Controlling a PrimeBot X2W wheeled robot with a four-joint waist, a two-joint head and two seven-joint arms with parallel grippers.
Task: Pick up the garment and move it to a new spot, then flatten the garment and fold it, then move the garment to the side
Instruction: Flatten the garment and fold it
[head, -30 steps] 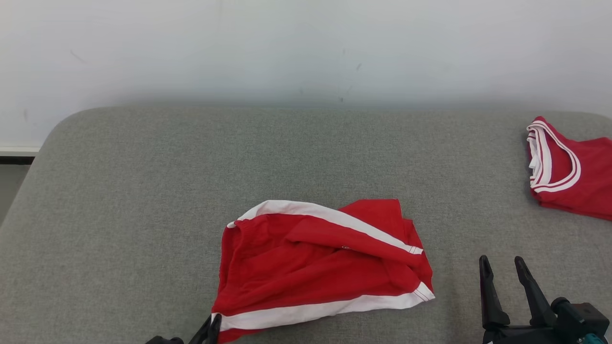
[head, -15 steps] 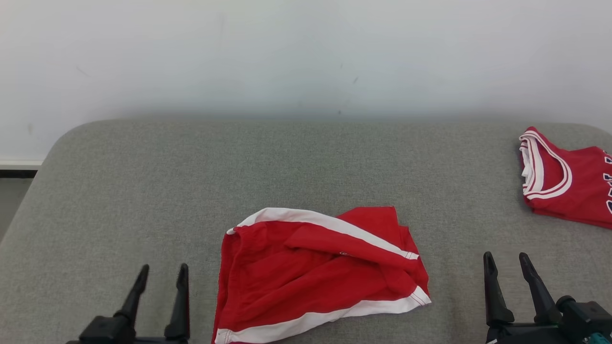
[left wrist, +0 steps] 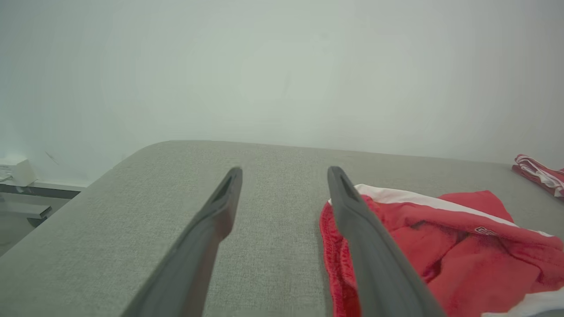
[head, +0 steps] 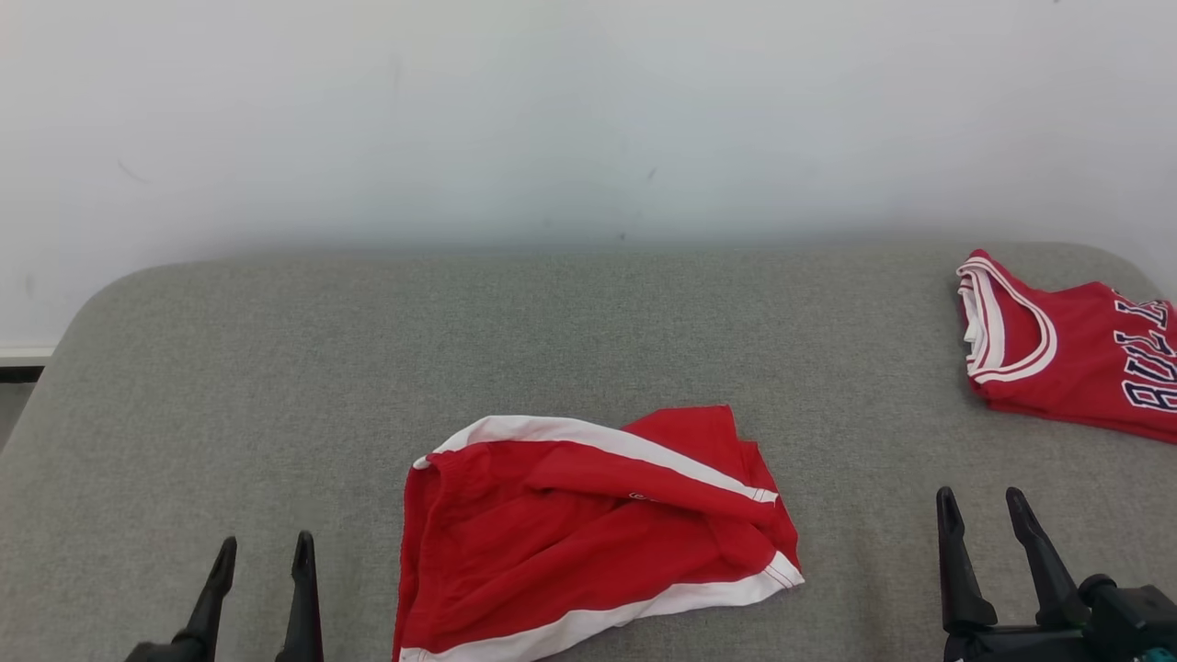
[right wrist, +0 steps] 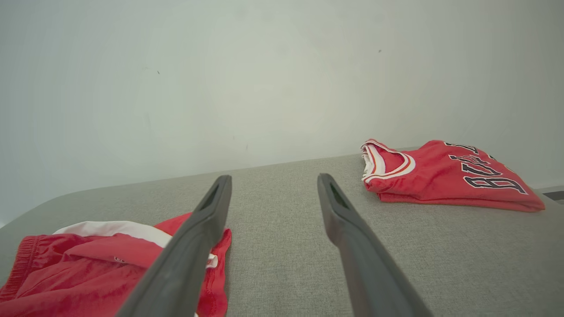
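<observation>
Red shorts with white side stripes (head: 588,533) lie rumpled and partly doubled over at the front middle of the grey padded surface; they also appear in the left wrist view (left wrist: 440,246) and the right wrist view (right wrist: 88,268). My left gripper (head: 262,552) stands open to the left of the shorts, apart from them, holding nothing. My right gripper (head: 982,510) stands open to the right of them, also holding nothing.
A folded red jersey with white trim and dark lettering (head: 1067,354) lies at the far right of the grey surface (head: 276,368), seen too as the jersey (right wrist: 440,174). A pale wall rises behind. The surface's rounded left edge drops to the floor.
The left gripper let go of the shorts' lower left corner and drew back to the left, open. The head camera shifted, bringing more of the jersey into view. The right gripper rose a little.
</observation>
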